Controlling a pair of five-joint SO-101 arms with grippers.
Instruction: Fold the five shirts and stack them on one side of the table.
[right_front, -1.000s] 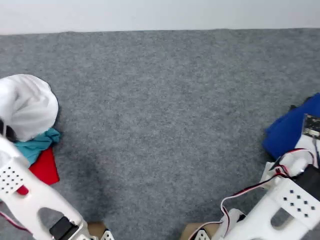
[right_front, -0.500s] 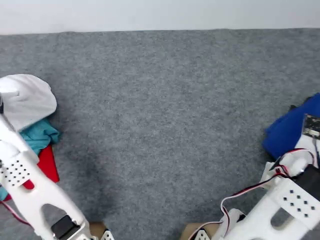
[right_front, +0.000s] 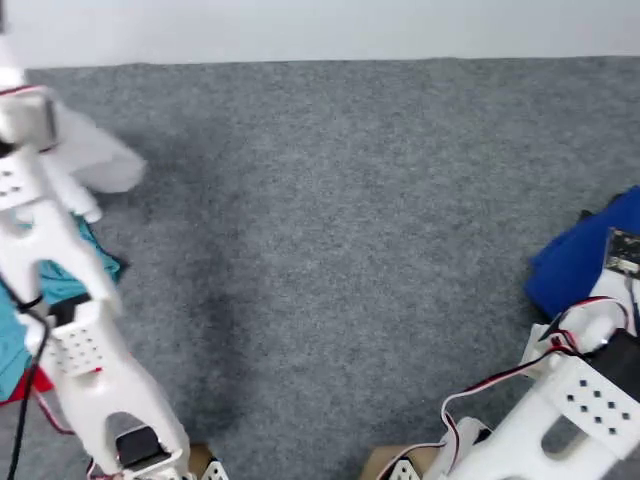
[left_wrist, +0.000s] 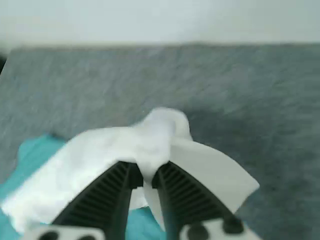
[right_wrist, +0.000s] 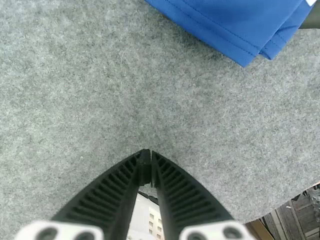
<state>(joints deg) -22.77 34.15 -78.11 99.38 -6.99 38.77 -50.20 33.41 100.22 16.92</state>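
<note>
Pickup happened, no fold yet.
Left gripper (left_wrist: 145, 174) clenched the white shirt (left_wrist: 165, 135), hauled it off the teal shirt (left_wrist: 30, 155); right gripper (right_wrist: 146, 156) sat closed, empty.

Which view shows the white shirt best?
Left wrist view: the white shirt is pinched in the left hand. In the high view the arm covers part of it; the right wrist view faces the blue shirt.

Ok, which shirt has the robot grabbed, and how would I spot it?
On the left side of the grey table, the left gripper is shut on the white shirt. It hangs above the teal shirt and the red shirt. It is the only white one, and the only one in a gripper.
</note>
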